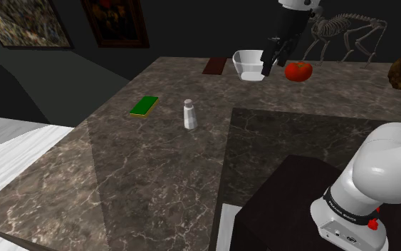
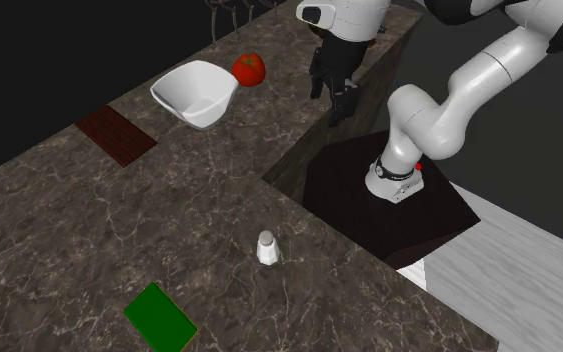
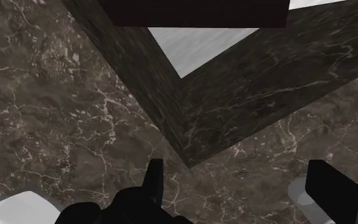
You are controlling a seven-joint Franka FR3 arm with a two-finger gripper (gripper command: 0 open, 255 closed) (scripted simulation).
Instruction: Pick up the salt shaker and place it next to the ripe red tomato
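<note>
The salt shaker (image 1: 189, 114) (image 2: 267, 248), white with a small cap, stands upright by itself in the middle of the dark marble counter (image 1: 120, 171). The red tomato (image 1: 298, 70) (image 2: 249, 68) lies at the counter's far end beside a white bowl (image 1: 251, 64) (image 2: 197, 92). My black gripper (image 1: 268, 65) (image 2: 331, 100) hangs in the air between the bowl and the shaker. In the wrist view the gripper (image 3: 240, 184) is open, its fingers (image 3: 153, 181) well apart with marble and part of the shaker showing between them.
A green flat pad (image 1: 144, 106) (image 2: 159, 318) lies to the shoulder view's left of the shaker. A dark red mat (image 1: 214, 66) (image 2: 115, 135) sits beside the bowl. A skeleton figure (image 1: 341, 32) stands behind the tomato. The counter wraps around my dark stand (image 2: 389, 200).
</note>
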